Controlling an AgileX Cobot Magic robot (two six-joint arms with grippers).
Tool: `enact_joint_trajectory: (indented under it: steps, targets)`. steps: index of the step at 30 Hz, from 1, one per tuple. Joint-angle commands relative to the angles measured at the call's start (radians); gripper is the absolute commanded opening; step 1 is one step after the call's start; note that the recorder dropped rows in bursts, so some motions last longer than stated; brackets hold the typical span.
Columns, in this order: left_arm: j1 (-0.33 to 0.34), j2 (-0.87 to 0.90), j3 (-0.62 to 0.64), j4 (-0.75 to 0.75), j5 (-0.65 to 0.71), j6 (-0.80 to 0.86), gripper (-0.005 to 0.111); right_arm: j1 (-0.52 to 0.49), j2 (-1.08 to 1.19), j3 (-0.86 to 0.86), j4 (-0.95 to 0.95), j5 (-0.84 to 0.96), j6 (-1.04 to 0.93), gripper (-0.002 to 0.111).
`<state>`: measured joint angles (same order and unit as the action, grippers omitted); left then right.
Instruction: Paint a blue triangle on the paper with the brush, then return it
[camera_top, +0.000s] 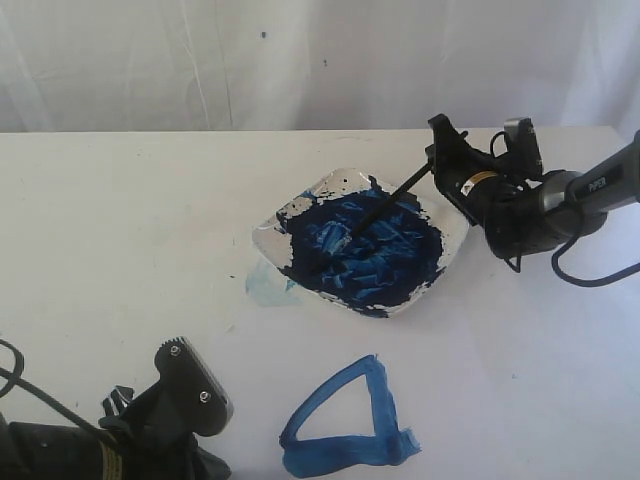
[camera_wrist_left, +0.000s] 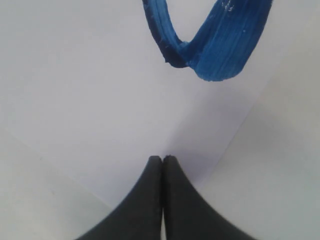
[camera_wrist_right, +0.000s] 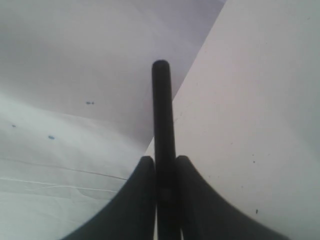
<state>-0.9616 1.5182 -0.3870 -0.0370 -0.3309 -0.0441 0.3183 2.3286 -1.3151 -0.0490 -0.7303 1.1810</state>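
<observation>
Exterior view: right gripper (camera_top: 436, 162) sits at the far right edge of the dish (camera_top: 457, 238), pinching the brush (camera_top: 385, 205) by the upper part of its black handle. Brush is tilted, running down and left from the fingers, w/ its tip end in the dark blue paint (camera_top: 365, 255) near the dish's middle. Paint covers most of the dish, w/ lighter blue streaks in it. Pale blue smear (camera_top: 268, 285) lies on the tabletop (camera_top: 120, 220) just beside the dish's near-left edge.

Triangle (camera_top: 340, 456) is drawn on the paper (camera_top: 345, 420) at the near side, well apart from the dish: thick blue outline, rounded corners, closed all round. Left gripper (camera_top: 190, 385) is low at the near-left corner, left of the triangle, not touching it.

Left wrist view: fingers pressed together tip to tip, nothing between them, over the paper close to one of its edges. One triangle corner is in shot beyond the tips, w/ clear brush ridges in the stroke.

Right wrist view: both fingers clamp the handle, which sticks out past the tips. Brush tip not visible here.
</observation>
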Motion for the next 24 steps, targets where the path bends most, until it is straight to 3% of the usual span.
enact_joint_trajectory:
  steps: [1, 24]
  targets:
    - [0.003, 0.005, 0.007, -0.007, 0.033, -0.001, 0.0, 0.0, -0.001, -0.003, 0.001, 0.002, -0.007, 0.015]
    - [0.003, 0.005, 0.007, -0.007, 0.033, -0.001, 0.0, 0.0, -0.001, -0.062, 0.001, 0.049, -0.243, 0.016]
